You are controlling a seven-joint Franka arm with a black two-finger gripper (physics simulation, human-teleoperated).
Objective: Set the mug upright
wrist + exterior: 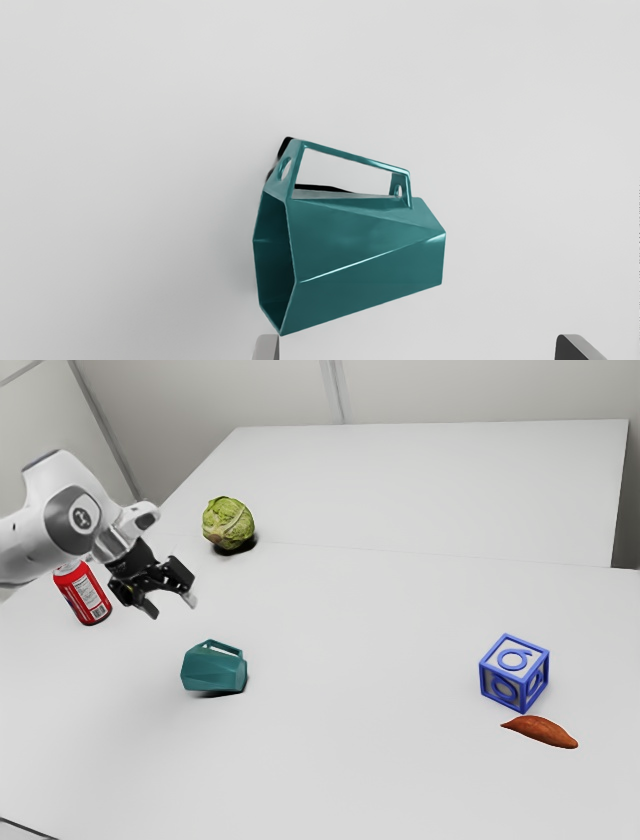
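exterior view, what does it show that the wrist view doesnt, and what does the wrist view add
The exterior view adds the white robot arm, a red soda can, a green cabbage, a blue-framed block and a sweet potato.

The wrist view adds a look into the mug's open mouth and the round holes in its handle.

Both share the teal mug lying on its side, the white table and the open gripper.

The table (380,630) holds mug (214,671), can (86,598), cabbage (228,522), block (503,686), yam (542,731).
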